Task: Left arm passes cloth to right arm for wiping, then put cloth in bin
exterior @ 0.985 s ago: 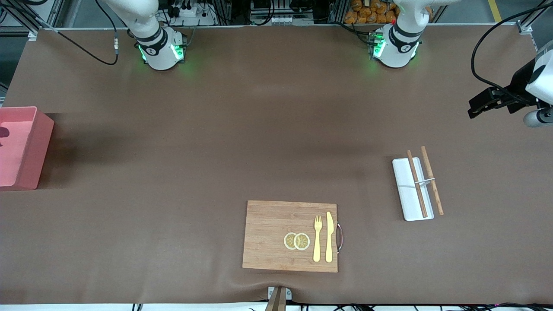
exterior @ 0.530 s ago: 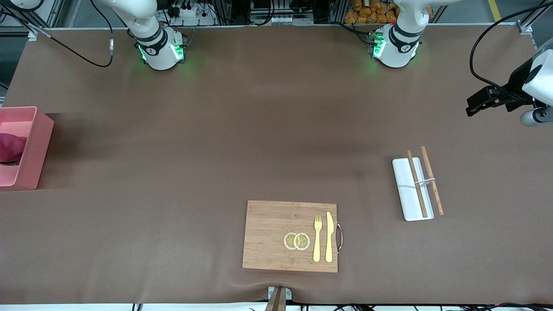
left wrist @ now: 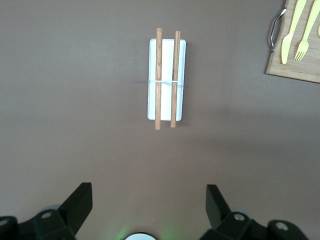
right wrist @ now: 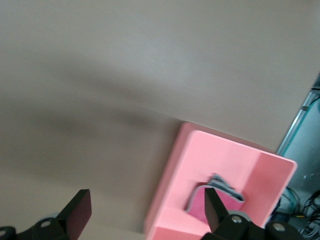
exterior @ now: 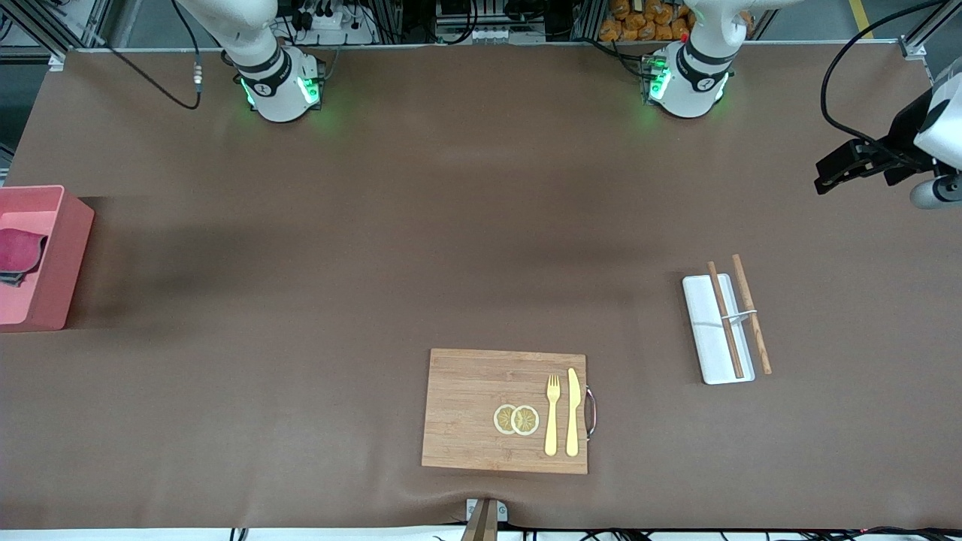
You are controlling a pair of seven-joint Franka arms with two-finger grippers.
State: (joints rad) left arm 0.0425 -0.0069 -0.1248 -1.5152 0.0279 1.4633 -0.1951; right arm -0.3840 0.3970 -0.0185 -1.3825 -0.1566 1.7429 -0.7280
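The dark pinkish-red cloth [exterior: 19, 250] lies loose inside the pink bin [exterior: 60, 255] at the right arm's end of the table. In the right wrist view my right gripper [right wrist: 146, 199] is open and empty above the bin's [right wrist: 172, 200] edge, and the cloth [right wrist: 198, 205] lies below it in the bin. The right gripper is out of the front view. My left gripper [left wrist: 149, 194] is open and empty, high over bare table. The left arm's hand [exterior: 857, 161] shows at the left arm's end of the table.
A white tray [exterior: 706, 346] with two wooden chopsticks [exterior: 725, 319] lies toward the left arm's end; it also shows in the left wrist view [left wrist: 167, 107]. A wooden cutting board [exterior: 466, 409] with lemon slices, a yellow fork and a knife lies near the front edge.
The cloth has come into view in the bin and settled flatter against its floor. The left arm's hand has shifted only slightly.
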